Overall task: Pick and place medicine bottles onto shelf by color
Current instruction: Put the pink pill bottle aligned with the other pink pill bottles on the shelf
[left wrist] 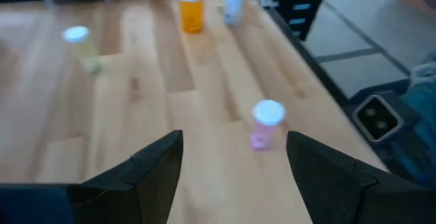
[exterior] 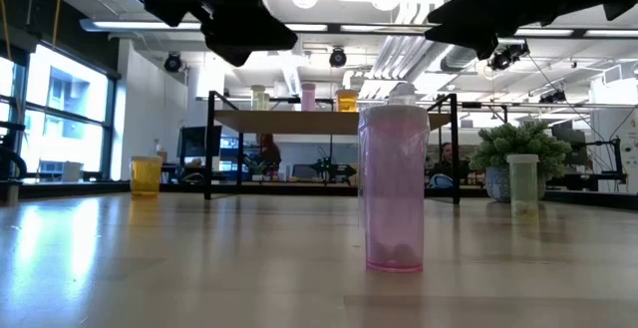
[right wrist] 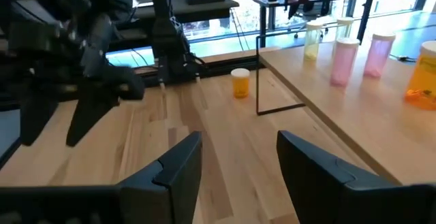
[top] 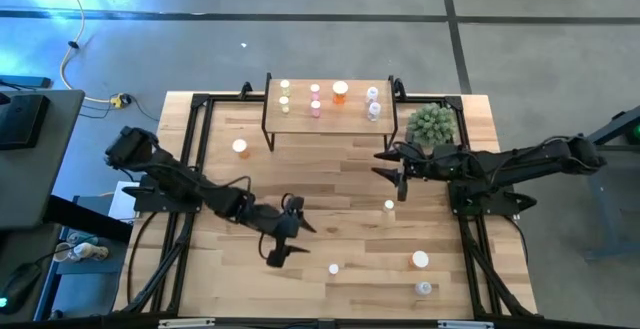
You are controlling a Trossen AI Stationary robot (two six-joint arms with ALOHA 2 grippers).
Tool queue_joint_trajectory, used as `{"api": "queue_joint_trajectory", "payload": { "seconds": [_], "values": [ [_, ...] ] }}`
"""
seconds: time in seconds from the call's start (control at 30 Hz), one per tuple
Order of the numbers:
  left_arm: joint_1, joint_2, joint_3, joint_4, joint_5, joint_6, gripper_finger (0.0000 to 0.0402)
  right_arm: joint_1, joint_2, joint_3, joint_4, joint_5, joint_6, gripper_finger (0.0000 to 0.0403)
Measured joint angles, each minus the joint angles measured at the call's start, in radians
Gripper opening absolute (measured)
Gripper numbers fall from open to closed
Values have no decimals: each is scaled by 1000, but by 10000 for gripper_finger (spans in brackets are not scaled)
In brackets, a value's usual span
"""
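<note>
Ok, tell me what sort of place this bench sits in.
Probably a robotics lab or workshop in an open industrial hall. Exposed ceiling ducts and strip lights, a bare grey concrete floor with loose cables, and black metal framing carrying the arms around the light wooden table.

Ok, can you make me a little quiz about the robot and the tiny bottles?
1. True or false: the left gripper is holding a bottle.
2. Which bottle stands just ahead of its open jaws? A) pink B) orange C) green
3. Fill in: on the shelf, just one bottle is ___.
Key: 1 false. 2 A, the pink bottle. 3 orange, the orange bottle.
</note>
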Motion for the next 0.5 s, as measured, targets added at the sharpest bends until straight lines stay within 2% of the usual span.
{"api": "queue_joint_trajectory", "payload": {
  "seconds": [0.27, 0.5],
  "values": [
    [-59, 100, 0, 163, -15, -11, 252, 1, 0, 0, -3, 0, 20, 181],
    [-62, 199, 4, 302, -14, -10, 252, 1, 0, 0, -4, 0, 21, 181]
  ]
}}
